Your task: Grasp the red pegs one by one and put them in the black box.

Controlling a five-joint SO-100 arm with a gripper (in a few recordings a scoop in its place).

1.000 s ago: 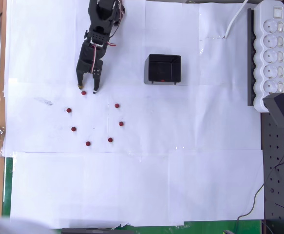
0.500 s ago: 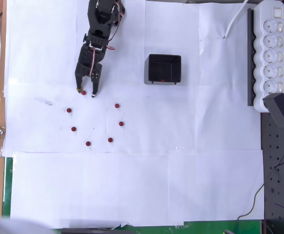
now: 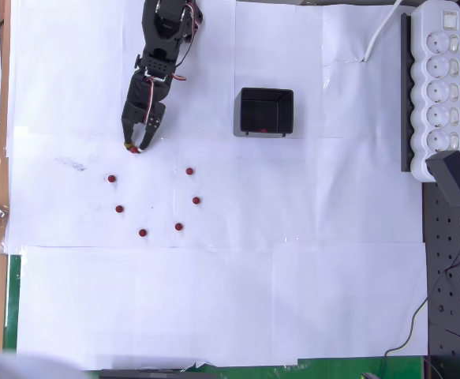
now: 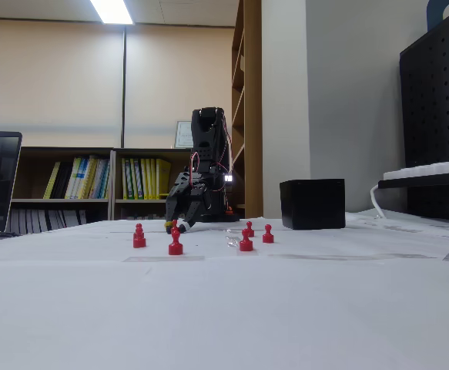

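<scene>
Claw (image 3: 134, 148) pinching red peg (image 3: 135, 149), overhead reveals another peg (image 3: 264, 129) inside black box (image 3: 266, 111)

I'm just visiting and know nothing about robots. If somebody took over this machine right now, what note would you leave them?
Gripper: closed around one red peg on the white paper, not yet lifted.
Black box: right of the arm in the overhead view, with one small red item, likely a peg, inside.
Six pegs remain loose below the gripper, nearest at.
Left to do: carry the gripped peg to the box, then the other six.
</scene>
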